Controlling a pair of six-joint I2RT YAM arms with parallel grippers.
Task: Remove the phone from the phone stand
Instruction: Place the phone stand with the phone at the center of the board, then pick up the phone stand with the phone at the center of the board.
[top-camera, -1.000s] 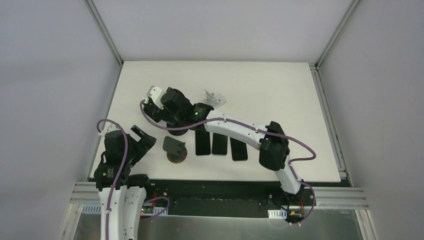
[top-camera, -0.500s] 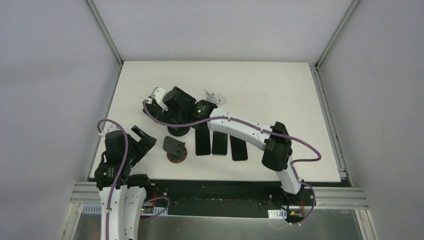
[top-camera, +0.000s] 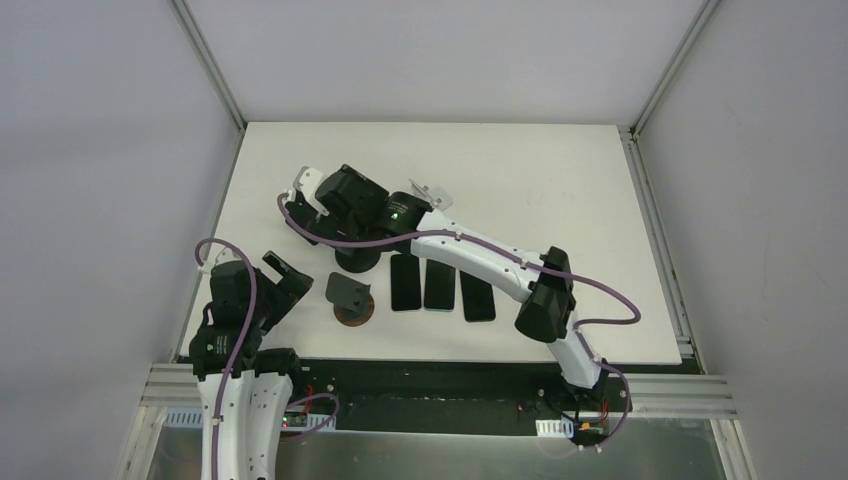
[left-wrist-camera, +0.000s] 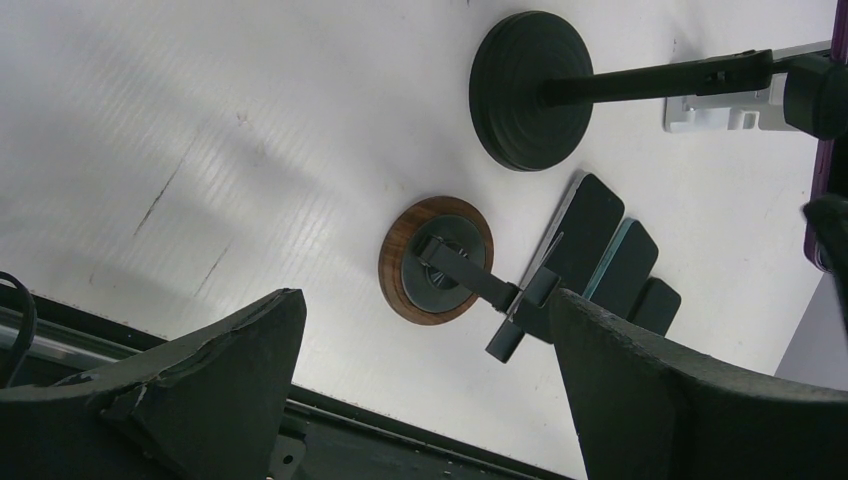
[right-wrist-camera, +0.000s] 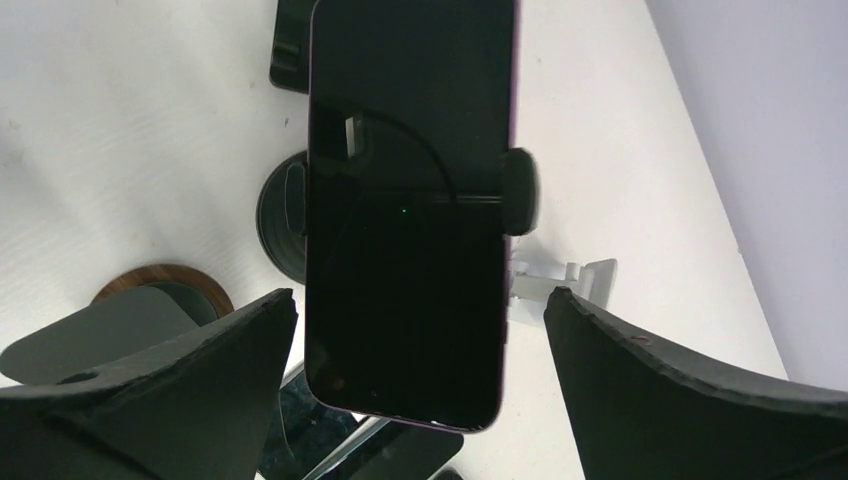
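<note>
Right wrist: phone (right-wrist-camera: 405, 215) clamped in stand (right-wrist-camera: 520, 190), screen facing camera, long axis up-down; right hand (right-wrist-camera: 420, 300) spread.

We see the phone (right-wrist-camera: 410, 210) in the middle of the right wrist view: a black slab with a dark, glossy screen and a thin purple edge, its long side running from the top of the frame toward the bottom. It sits in the phone stand (right-wrist-camera: 520, 190), whose 2 black side clamps pinch its long edges at mid-height. The stand's round black base shows behind the phone's left edge.
</note>
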